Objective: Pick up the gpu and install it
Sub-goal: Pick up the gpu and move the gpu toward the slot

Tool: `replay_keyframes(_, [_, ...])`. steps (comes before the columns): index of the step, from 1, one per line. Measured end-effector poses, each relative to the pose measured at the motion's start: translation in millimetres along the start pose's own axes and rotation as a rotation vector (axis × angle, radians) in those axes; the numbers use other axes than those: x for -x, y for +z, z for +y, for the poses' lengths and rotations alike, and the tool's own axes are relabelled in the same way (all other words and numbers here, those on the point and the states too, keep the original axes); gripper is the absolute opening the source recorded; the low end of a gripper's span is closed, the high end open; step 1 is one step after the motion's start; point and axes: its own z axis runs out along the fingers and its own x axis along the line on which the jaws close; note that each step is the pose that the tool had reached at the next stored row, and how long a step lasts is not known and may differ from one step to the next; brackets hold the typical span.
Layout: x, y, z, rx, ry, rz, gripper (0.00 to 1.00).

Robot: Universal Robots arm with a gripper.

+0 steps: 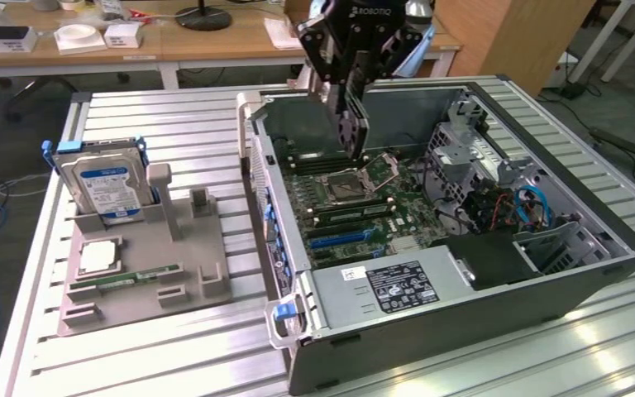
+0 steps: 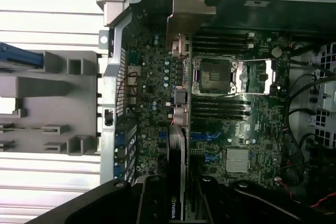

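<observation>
The gpu [image 1: 353,128] hangs edge-on above the open computer case [image 1: 461,318], over the motherboard [image 1: 389,211] near the case's rear wall. My gripper [image 1: 353,87] is shut on the card's upper part and holds it upright. In the wrist view the gpu [image 2: 177,145] runs away from my gripper [image 2: 178,203] as a thin dark strip. Its bronze-coloured bracket [image 2: 186,17] is at the far end, by the case's rear edge. The card is clear of the board, with blue expansion slots [image 2: 205,137] beside and beneath it.
On the exterior view's left, a grey fixture tray [image 1: 185,273] holds a hard drive with a blue label [image 1: 102,182], a processor chip [image 1: 97,258] and a memory stick [image 1: 141,277]. Inside the case are the processor socket [image 1: 350,186], the drive cage [image 1: 478,153] and blue cables [image 1: 529,207].
</observation>
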Motion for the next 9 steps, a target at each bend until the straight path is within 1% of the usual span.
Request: replay_keyframes(9, [18.0, -0.3, -0.4, 0.0, 0.0, 0.0, 0.26])
